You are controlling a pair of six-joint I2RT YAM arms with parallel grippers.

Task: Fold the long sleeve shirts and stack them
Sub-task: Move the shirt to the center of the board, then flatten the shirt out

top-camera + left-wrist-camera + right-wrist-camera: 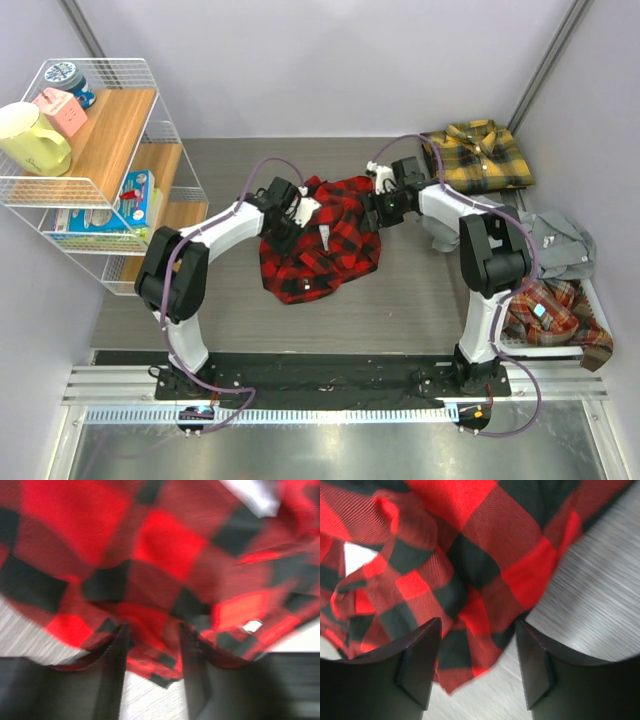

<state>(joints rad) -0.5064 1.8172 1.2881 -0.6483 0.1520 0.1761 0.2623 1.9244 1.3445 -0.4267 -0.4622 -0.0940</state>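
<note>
The red-and-black check shirt (322, 243) lies crumpled in the middle of the table, a white patch showing on it. My left gripper (297, 220) is at its left upper edge. In the left wrist view that gripper (152, 628) has its fingers apart, with the shirt's hem (150, 655) bunched between them. My right gripper (373, 208) is at the shirt's right upper edge. Seen from its wrist, the right gripper (479, 625) is open and a corner of the red check cloth (470, 650) lies between its fingers. A folded yellow-and-black plaid shirt (480, 155) lies at the back right.
A grey shirt (562, 240) and an orange-brown plaid shirt (555, 312) are heaped at the right edge, over a white tray (596, 296). A wire shelf (95, 160) with cups and boxes stands at the left. Walls close off the back and sides.
</note>
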